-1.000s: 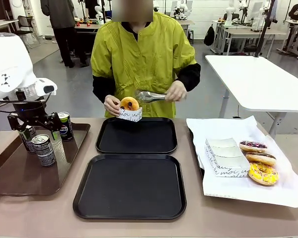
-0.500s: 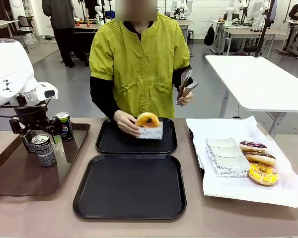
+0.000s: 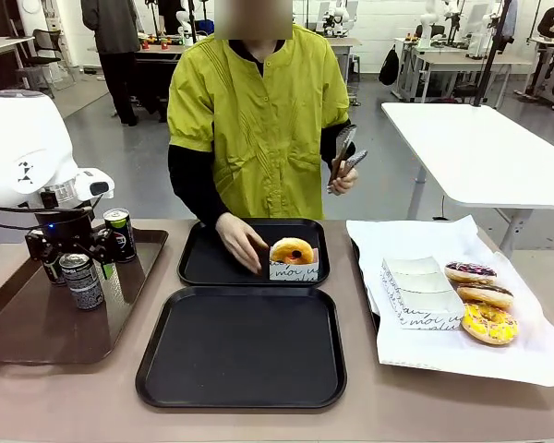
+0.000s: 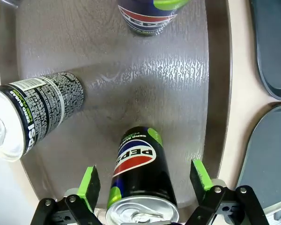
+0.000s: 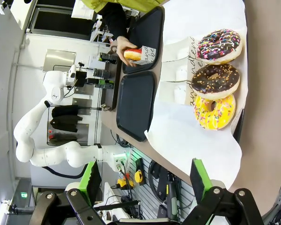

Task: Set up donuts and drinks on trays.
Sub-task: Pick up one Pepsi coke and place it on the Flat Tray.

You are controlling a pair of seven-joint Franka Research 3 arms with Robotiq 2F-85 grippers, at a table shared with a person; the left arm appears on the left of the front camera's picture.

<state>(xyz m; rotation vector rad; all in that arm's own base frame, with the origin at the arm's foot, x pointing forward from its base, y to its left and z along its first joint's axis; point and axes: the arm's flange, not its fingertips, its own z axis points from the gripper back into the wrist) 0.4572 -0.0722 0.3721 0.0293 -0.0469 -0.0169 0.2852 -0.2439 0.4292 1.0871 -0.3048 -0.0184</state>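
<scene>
Green-padded left gripper (image 4: 144, 177) straddles an upright Pepsi can (image 4: 136, 161) — jaws wide apart.

You read PEPSI on the near soda can (image 4: 139, 173), the same logo on the far can (image 4: 150, 16), PSI on the grey-labelled can (image 4: 35, 115), illegible script on the white donut box (image 3: 294, 269).

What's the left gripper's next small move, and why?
Probably close the left gripper on the Pepsi can. In the wrist view its open green pads flank the upright can on the brown tray, with gaps on both sides, so nothing is gripped yet.
</scene>
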